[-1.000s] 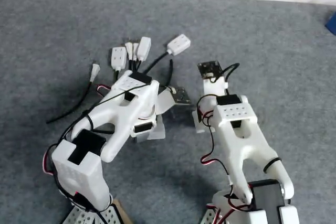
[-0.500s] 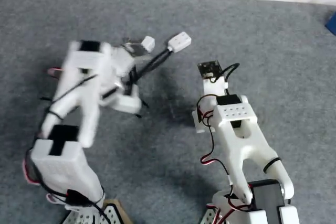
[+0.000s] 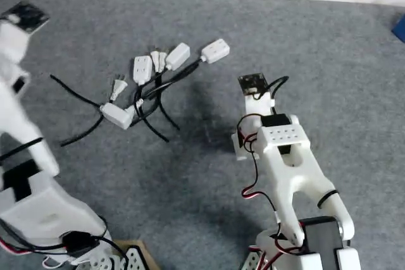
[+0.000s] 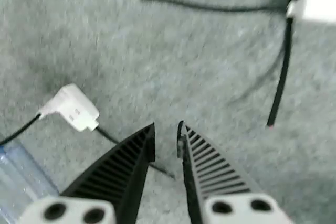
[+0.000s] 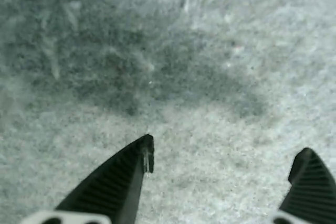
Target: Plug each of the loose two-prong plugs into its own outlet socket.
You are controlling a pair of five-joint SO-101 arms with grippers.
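Observation:
Several white plugs and outlet sockets on black cords lie bunched on the grey carpet. One socket [image 3: 215,50] is farthest right, a second socket [image 3: 178,56] is beside it, and a third [image 3: 142,69] is further left. A two-prong plug [image 3: 117,86] and a white block [image 3: 117,116] lie nearer. My left arm [image 3: 19,93] stands at the left edge, away from the bunch. Its gripper [image 4: 166,129] is shut on nothing above bare carpet, near a white corded block [image 4: 73,109]. My right gripper [image 5: 226,156] is open over bare carpet.
The right arm [image 3: 285,150] stands right of the bunch, with open carpet between them. Loose black cords [image 3: 76,96] trail to the left. A blue object [image 3: 400,28] pokes in at the far right edge, and a pale blue translucent thing [image 4: 18,179] lies near the left gripper.
The left arm has swung from over the plugs out to the left edge, uncovering the bunch. The cords and a white block have shifted. The right arm has not moved.

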